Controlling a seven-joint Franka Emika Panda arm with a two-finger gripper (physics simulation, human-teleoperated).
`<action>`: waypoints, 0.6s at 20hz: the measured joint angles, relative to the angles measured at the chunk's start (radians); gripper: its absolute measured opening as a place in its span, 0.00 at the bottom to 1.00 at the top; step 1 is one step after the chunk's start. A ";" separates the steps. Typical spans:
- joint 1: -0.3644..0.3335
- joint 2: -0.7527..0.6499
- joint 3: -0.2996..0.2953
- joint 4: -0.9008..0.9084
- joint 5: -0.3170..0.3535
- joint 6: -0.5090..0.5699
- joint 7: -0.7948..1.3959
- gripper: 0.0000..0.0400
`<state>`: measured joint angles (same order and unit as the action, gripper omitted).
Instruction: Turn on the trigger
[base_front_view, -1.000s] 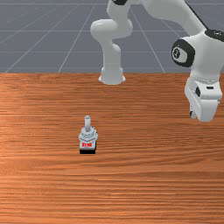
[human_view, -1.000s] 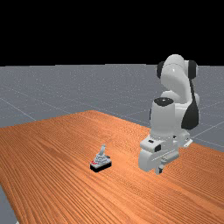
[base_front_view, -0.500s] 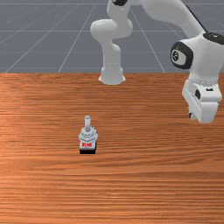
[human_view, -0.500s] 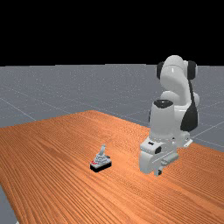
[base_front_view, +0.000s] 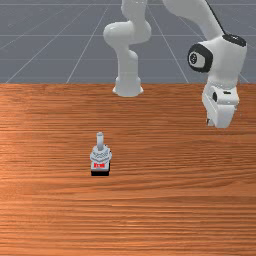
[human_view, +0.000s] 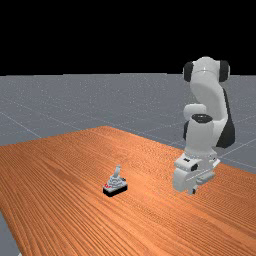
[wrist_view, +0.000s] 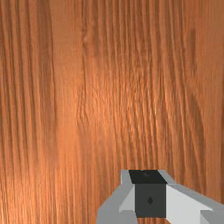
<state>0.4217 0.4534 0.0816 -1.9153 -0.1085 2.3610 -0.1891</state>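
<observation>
Resting on table (base_front_view: 175, 215): grey joystick (base_front_view: 101, 155), left of centre in the front view, apart from the gripper (base_front_view: 209, 122).
Stick (base_front_view: 100, 140): upright in the front view; tip clear of any contact.
Base (base_front_view: 100, 173): black, flat on the wood; red marking (base_front_view: 99, 165) just above it, on the near face.
Gripper position: front view's right, farther back than the joystick; wood below it.
Jaws: closed together, nothing held, per wrist view.
Arm (base_front_view: 128, 65): base at the table's far edge.
</observation>
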 joint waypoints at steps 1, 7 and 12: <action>-0.034 -0.062 0.046 -0.115 0.089 0.091 -0.060 0.00; 0.025 -0.240 0.068 -0.382 0.071 0.169 0.020 0.00; 0.103 -0.414 0.132 -0.610 0.040 0.176 0.202 0.00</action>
<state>0.5251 0.0392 0.2133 -2.5253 -0.0685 2.5371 0.0127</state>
